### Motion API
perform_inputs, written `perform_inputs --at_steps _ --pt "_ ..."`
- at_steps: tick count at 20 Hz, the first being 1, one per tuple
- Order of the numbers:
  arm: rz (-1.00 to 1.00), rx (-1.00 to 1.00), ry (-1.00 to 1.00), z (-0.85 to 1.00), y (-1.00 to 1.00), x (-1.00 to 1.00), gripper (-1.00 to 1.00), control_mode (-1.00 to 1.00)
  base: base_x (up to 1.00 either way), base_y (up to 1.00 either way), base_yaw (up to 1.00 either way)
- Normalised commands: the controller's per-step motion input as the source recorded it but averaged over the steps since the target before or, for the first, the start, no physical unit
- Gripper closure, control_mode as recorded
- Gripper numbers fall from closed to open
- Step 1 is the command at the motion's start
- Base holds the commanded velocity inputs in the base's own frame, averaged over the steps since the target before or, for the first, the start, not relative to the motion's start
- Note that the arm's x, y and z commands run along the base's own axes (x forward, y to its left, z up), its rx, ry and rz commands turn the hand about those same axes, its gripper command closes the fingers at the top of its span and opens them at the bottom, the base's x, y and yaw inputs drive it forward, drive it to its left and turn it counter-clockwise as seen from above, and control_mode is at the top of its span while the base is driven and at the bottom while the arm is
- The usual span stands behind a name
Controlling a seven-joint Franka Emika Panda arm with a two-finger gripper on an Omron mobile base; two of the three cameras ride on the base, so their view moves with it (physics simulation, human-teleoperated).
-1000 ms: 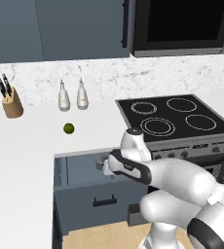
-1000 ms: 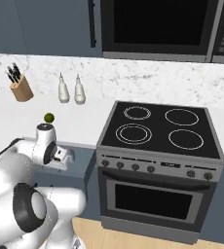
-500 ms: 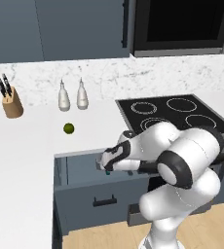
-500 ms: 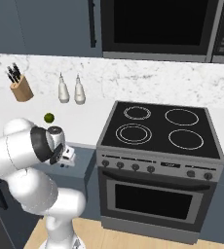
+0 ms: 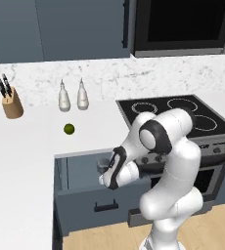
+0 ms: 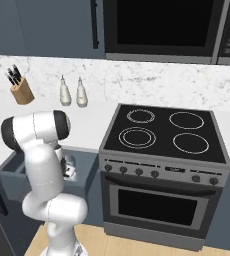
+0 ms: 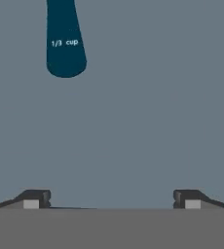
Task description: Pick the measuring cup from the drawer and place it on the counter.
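Note:
In the hand view the measuring cup's teal-blue handle (image 7: 65, 44), marked "1/3 cup", lies on the drawer's grey-blue floor (image 7: 133, 121) at the upper left; its bowl is cut off by the top edge. My gripper (image 7: 111, 202) is open, fingertips wide apart, nothing between them, and the handle lies ahead and to the left. In the left base view the gripper (image 5: 103, 176) reaches down into the open slate-blue drawer (image 5: 85, 195) below the white counter (image 5: 21, 146). The right base view shows the gripper (image 6: 68, 171) low inside the drawer (image 6: 17, 177).
A green lime (image 5: 69, 128) lies on the counter just behind the drawer. Two white bottles (image 5: 73, 96) and a knife block (image 5: 11, 103) stand by the backsplash. The black stovetop (image 5: 178, 117) and oven (image 6: 157, 200) border the drawer on the right.
The arm has folded more upright over the drawer and the hand has dropped lower into it, slightly toward the left. The lime and bottles have stayed put, but the drawer has slid slightly further open.

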Motion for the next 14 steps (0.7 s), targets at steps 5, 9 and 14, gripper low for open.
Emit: perform_inputs --at_steps 5,9,14 --pt "0.01 -0.01 0.12 -0.04 -0.1 -1.0 -1.0 -1.0 0.0 0.0 0.0" --pt "0.02 0.02 -0.03 0.6 -0.17 -0.96 -1.0 -1.0 0.0 0.0 0.0" --pt "0.0 0.1 -0.03 0.99 -0.27 -0.21 -1.0 -1.0 0.0 0.0 0.0"
